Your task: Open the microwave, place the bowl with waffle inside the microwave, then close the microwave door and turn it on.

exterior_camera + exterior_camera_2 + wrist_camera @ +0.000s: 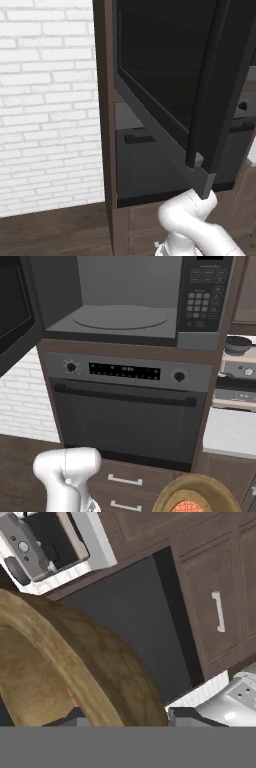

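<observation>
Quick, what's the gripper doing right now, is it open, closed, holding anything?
Gripper: closed on the rim of the wooden bowl, one fingertip on each side of the wall.

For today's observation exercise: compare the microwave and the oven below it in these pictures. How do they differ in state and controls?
1. The microwave stands open, its turntable showing; the oven is shut.
2. The microwave door swings out to the left side; the oven's door carries a horizontal bar handle across its top.
3. The microwave has a button keypad; the oven has two round knobs and a display strip.
Both sit in the same brown wood cabinet.
</observation>
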